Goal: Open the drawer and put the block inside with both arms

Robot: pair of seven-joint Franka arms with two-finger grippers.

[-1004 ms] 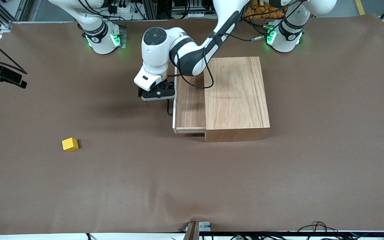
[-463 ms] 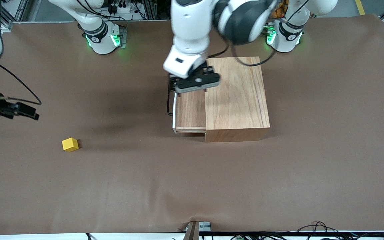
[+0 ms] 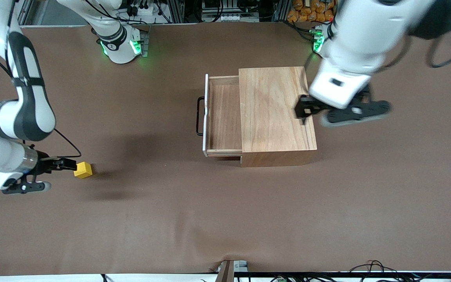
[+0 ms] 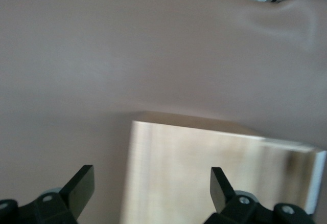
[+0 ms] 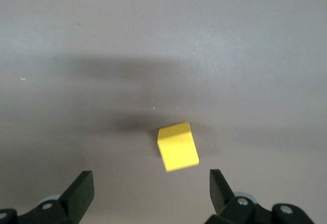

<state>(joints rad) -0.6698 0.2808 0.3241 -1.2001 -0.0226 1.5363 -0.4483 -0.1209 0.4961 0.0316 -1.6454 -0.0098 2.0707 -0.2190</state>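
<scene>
Right end effector (image 3: pixel 65 163) released beside small yellow cube (image 3: pixel 82 170); left end effector (image 3: pixel 303 111) released over light-wood box (image 3: pixel 274 109), shallow wooden drawer (image 3: pixel 222 114) open.

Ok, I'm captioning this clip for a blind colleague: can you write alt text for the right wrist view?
The right gripper, fingers open, hangs above a small yellow block that lies on the brown table cover. The block sits between the two black fingertips as shown, not yet touched, with a soft shadow across the cover next to it.
</scene>
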